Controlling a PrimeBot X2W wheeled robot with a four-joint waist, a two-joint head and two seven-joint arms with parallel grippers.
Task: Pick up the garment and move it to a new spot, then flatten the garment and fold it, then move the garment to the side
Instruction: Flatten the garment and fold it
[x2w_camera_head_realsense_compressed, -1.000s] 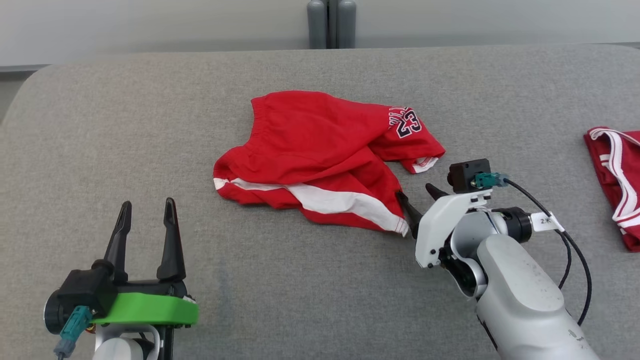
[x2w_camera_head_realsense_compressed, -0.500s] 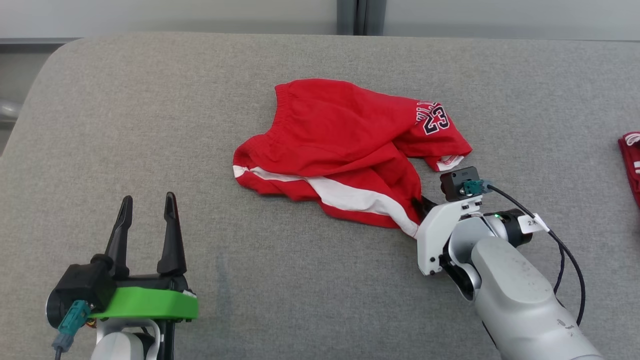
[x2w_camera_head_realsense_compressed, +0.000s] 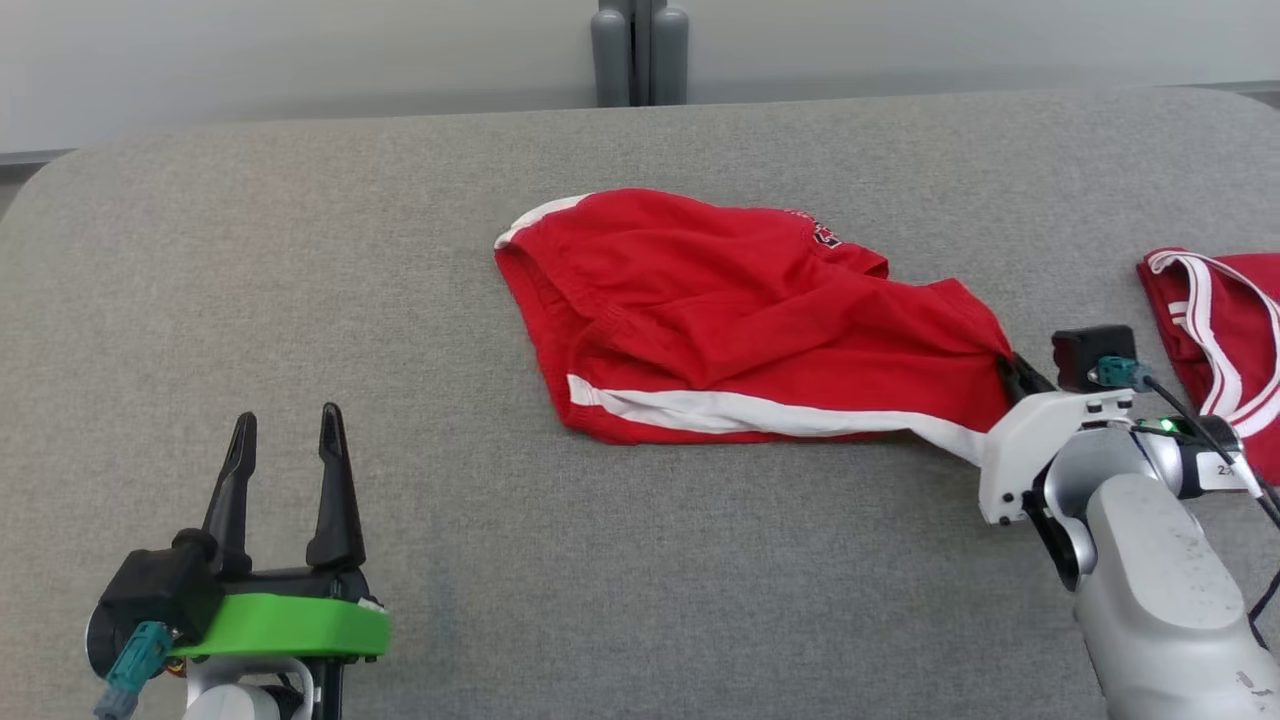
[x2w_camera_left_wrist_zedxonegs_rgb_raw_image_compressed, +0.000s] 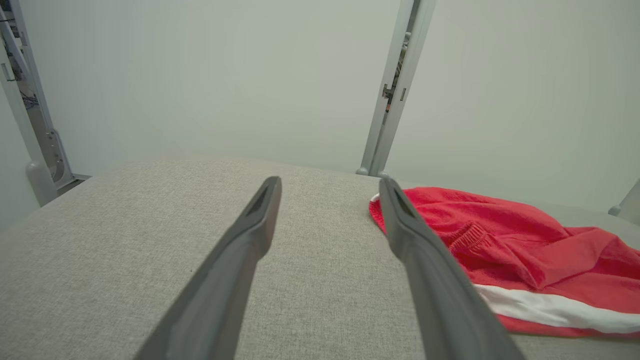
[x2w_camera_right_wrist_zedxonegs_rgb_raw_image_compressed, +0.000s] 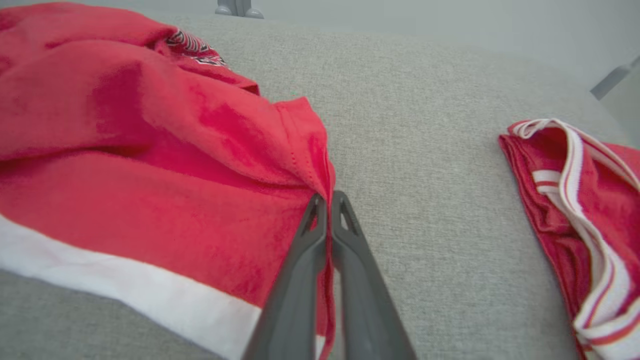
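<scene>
Red shorts (x2w_camera_head_realsense_compressed: 740, 320) with a white stripe lie stretched across the middle of the grey table (x2w_camera_head_realsense_compressed: 300, 280); they also show in the left wrist view (x2w_camera_left_wrist_zedxonegs_rgb_raw_image_compressed: 500, 250) and the right wrist view (x2w_camera_right_wrist_zedxonegs_rgb_raw_image_compressed: 125, 150). My right gripper (x2w_camera_head_realsense_compressed: 1010, 375) is shut on the shorts' right edge, its fingers (x2w_camera_right_wrist_zedxonegs_rgb_raw_image_compressed: 345, 240) pinched together with red cloth between them. At the lower left my left gripper (x2w_camera_head_realsense_compressed: 285, 435) stands open and holds nothing, well to the left of the shorts; its fingers (x2w_camera_left_wrist_zedxonegs_rgb_raw_image_compressed: 250, 235) hover over bare table.
A second red garment with white trim (x2w_camera_head_realsense_compressed: 1220, 320) lies at the table's right edge, close to my right wrist, and shows at the right of the right wrist view (x2w_camera_right_wrist_zedxonegs_rgb_raw_image_compressed: 575, 200). A grey post (x2w_camera_head_realsense_compressed: 640, 50) rises behind the table's far edge.
My right gripper has closed on the shorts' right edge and pulled it to the right, stretching the garment out. The head camera has shifted. The left gripper has stayed put.
</scene>
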